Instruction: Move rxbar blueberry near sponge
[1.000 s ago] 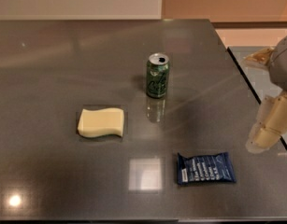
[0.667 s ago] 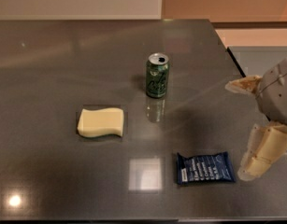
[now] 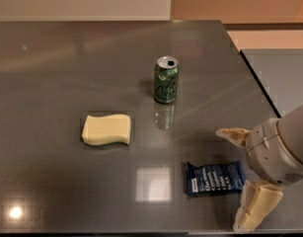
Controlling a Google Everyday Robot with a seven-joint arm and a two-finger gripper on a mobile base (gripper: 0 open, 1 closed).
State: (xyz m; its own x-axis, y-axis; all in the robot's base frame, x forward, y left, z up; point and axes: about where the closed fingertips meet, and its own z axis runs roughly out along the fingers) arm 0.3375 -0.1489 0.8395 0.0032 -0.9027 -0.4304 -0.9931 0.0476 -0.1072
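Observation:
The rxbar blueberry (image 3: 215,177), a flat dark navy wrapper with white lettering, lies on the grey table (image 3: 67,73) at the front right. The sponge (image 3: 106,130), a pale yellow wavy-edged block, lies left of centre, well apart from the bar. My gripper (image 3: 237,177) is at the bar's right end, open, with one cream finger (image 3: 233,135) above the bar and the other (image 3: 257,205) below it. The fingers do not hold anything.
A green soda can (image 3: 166,80) stands upright behind the bar, near the table's middle. The table's right edge runs close behind my arm, with a lower grey surface (image 3: 284,78) beyond it.
My gripper has moved left and towards the front, from beyond the table's right edge to the bar's right end. The bar, sponge and can have not moved.

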